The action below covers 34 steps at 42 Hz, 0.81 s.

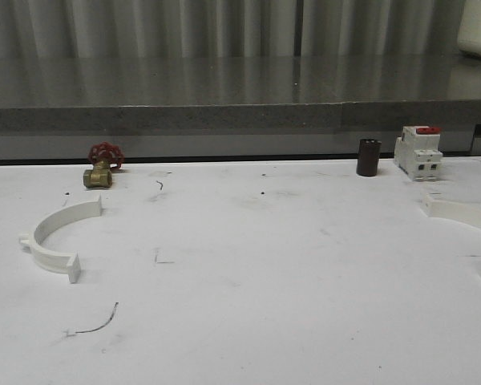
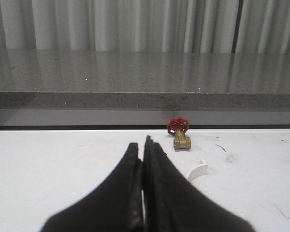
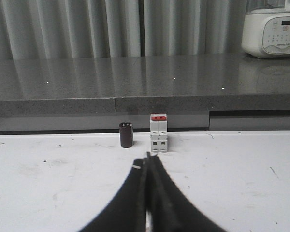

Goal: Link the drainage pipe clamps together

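Note:
One white half-ring drainage pipe clamp [image 1: 54, 238] lies flat on the table at the left, its open side to the right. A second clamp [image 1: 465, 220] lies at the right edge, partly cut off by the frame. In the left wrist view my left gripper [image 2: 143, 145] is shut with nothing between its black fingers; one end tab of the left clamp [image 2: 198, 170] peeks out beside them. In the right wrist view my right gripper [image 3: 148, 159] is shut too, empty, pointing toward the back of the table.
A brass valve with a red handwheel [image 1: 103, 165] stands at the back left. A dark cylinder [image 1: 368, 157] and a white breaker with a red switch [image 1: 418, 151] stand at the back right. A grey counter ledge [image 1: 240, 116] runs behind the white table [image 1: 248, 273].

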### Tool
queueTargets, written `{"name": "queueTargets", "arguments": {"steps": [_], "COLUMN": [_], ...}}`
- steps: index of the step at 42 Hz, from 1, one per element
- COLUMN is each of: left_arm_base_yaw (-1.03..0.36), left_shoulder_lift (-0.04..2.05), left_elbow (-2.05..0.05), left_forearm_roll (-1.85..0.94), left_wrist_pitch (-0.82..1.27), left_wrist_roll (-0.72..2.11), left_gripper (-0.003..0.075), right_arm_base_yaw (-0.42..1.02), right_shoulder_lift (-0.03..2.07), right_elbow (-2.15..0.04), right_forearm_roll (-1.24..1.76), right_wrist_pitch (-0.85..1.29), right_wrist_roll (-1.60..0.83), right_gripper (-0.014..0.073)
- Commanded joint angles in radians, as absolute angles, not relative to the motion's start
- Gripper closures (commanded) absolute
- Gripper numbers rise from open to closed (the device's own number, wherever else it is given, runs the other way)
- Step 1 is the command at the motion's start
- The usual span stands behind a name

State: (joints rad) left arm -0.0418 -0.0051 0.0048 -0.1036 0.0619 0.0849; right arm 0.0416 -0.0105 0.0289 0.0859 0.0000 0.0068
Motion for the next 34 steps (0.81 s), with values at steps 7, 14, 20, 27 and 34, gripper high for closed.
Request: {"name": "queueTargets", "arguments": {"steps": [7,14,20,27,34], "left_arm_base_yaw": [-0.042,-0.042,-0.042,-0.042,-0.042], "left_shoulder_lift": [-0.015,-0.015,-0.015,-0.015,0.015], "left_elbow": [0.027,0.027,0.027,-0.046,-0.300], "left_forearm_roll": [-0.106,-0.104,-0.104,-0.104,-0.104], "left_wrist_pitch": [-0.020,-0.045,-0.055,-0.084,0.055], "left_wrist_roll": [0.079,0.079,0.079,0.079,0.079], "left_gripper": [0.0741,0.0741,0.0741,0.0741,0.0741], "right_arm_base_yaw": [0.041,0.041,0.041,0.041,0.041], "right_shoulder_lift": [-0.026,-0.026,-0.026,-0.026,0.011], "right_elbow": [0.023,0.023,0.023,-0.084,-0.337], "right_forearm_roll": [0.075,0.075,0.075,0.098,0.088], "right_wrist_pitch": [-0.088,-0.088,-0.092,0.007,0.245], "right_wrist_roll": [0.000,0.000,0.000,0.000,0.000], "right_gripper": [0.0661,0.0661,0.0661,0.0661,0.0661]}}
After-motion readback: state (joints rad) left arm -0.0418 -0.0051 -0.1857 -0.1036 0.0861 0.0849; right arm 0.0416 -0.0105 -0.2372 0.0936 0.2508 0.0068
